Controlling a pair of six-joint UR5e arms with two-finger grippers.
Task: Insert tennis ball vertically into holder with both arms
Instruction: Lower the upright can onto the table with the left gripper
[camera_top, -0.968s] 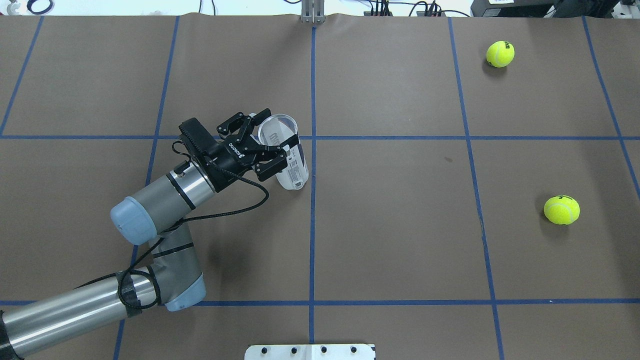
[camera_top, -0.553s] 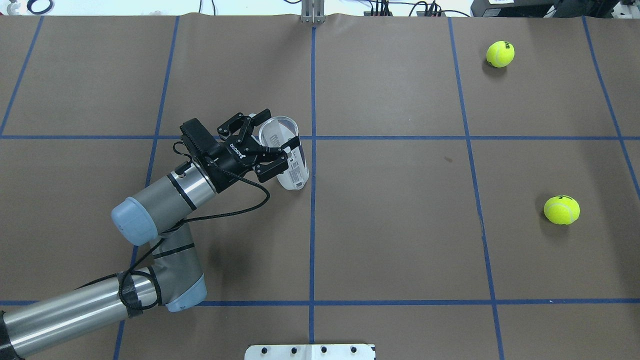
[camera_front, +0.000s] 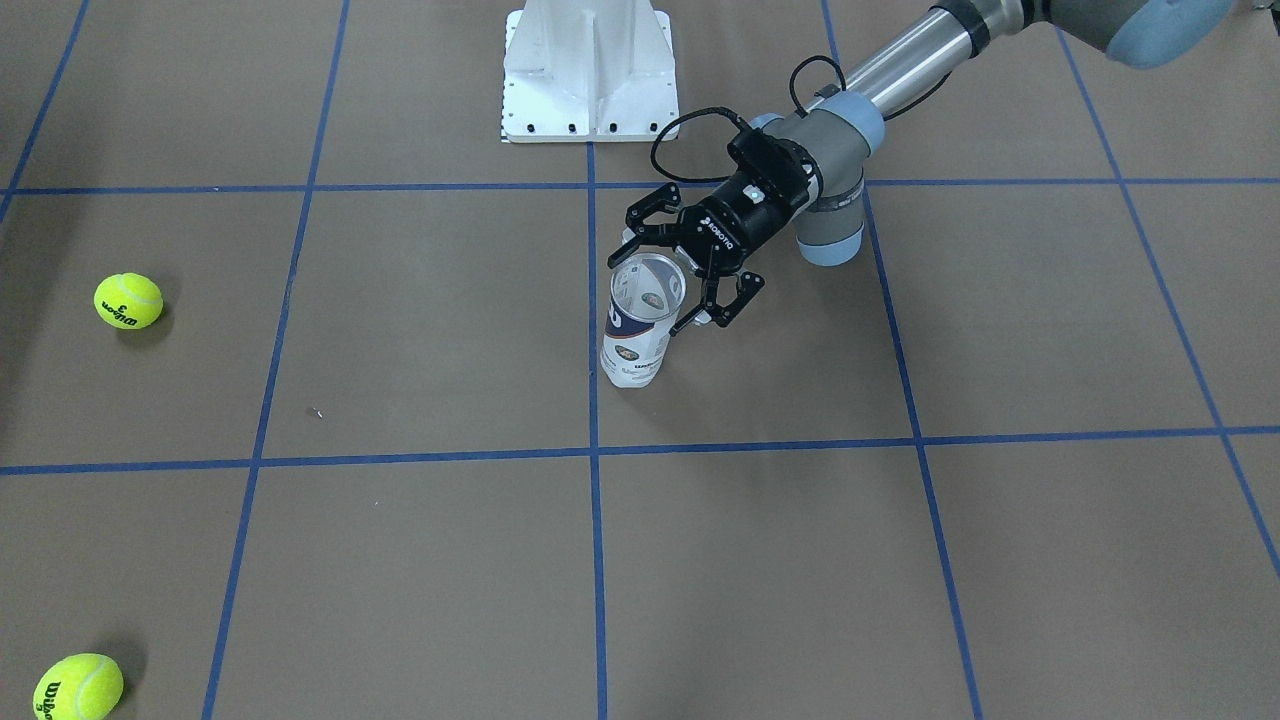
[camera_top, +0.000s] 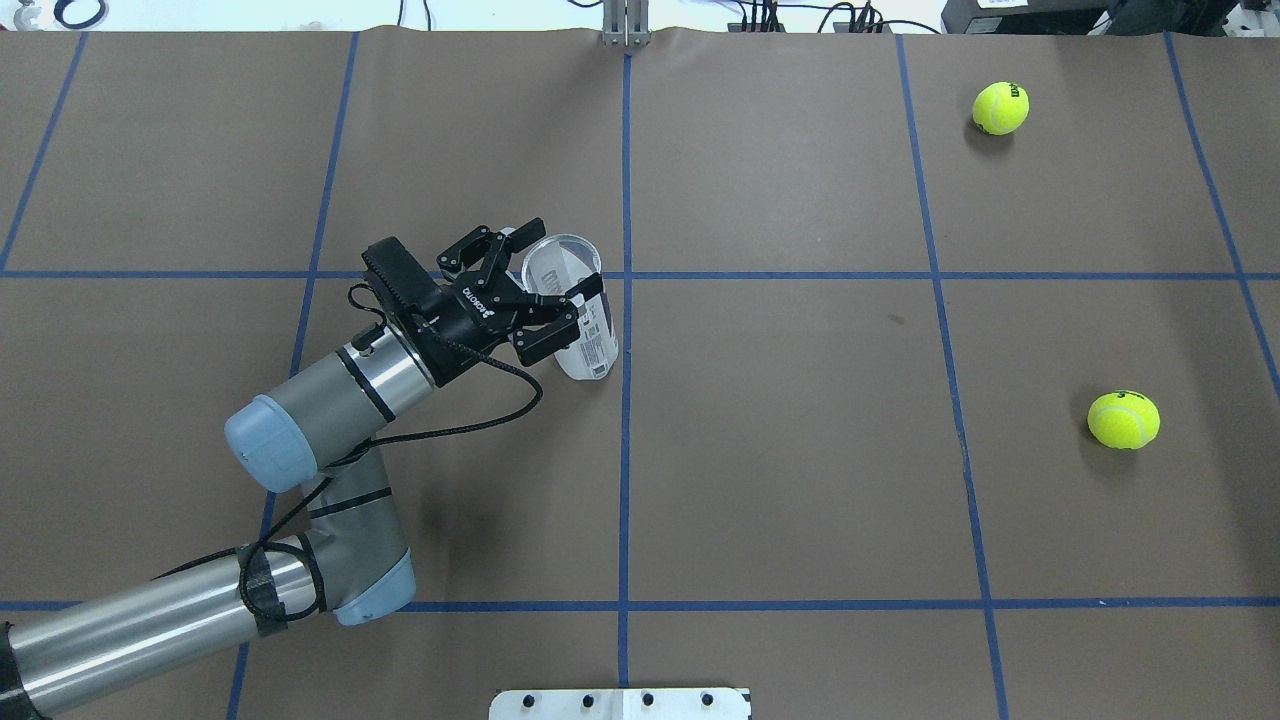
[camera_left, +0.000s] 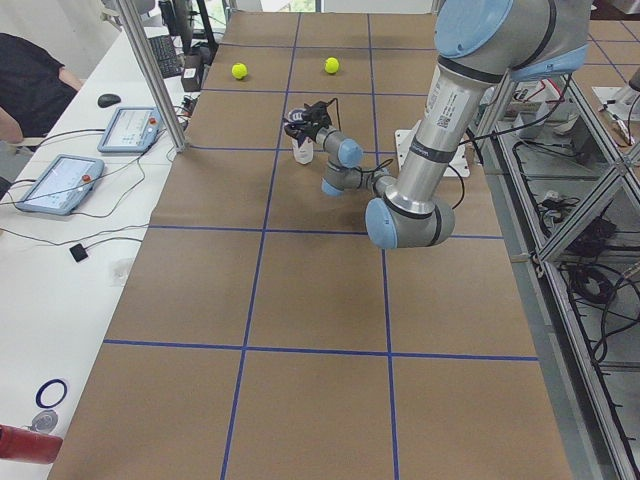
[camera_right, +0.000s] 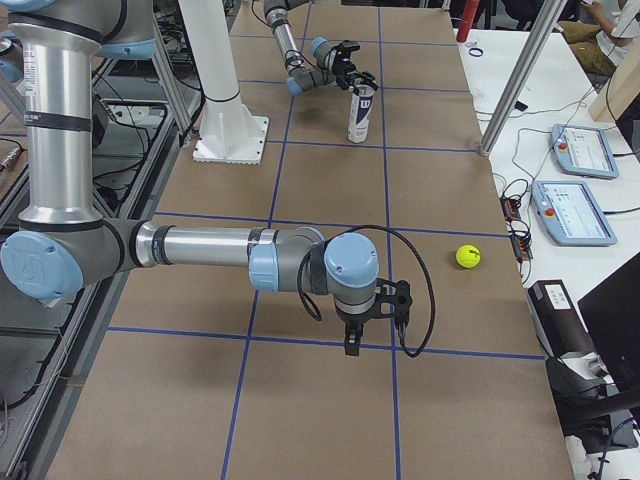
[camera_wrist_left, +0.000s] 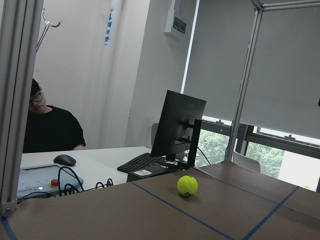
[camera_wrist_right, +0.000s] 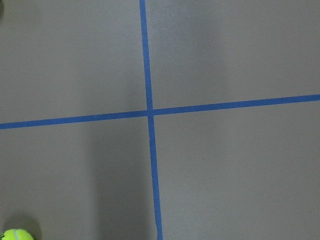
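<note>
Near the table's (camera_top: 800, 480) middle, just L of the centre blue tape line (camera_top: 625, 480), the tennis-ball can (camera_top: 590, 340) stands upright, mouth up. L gripper (camera_top: 553, 262) sits at rim height from the side, its fingers (camera_top: 545, 342) spread wide on both sides of the can; contact I cannot tell. R gripper (camera_right: 375, 322) hangs over the R end, pointing down; it is wide open. One tennis ball (camera_top: 1000, 108) lies near the far edge, a second ball (camera_top: 1123, 419) nearer the robot, both well apart from the can.
</note>
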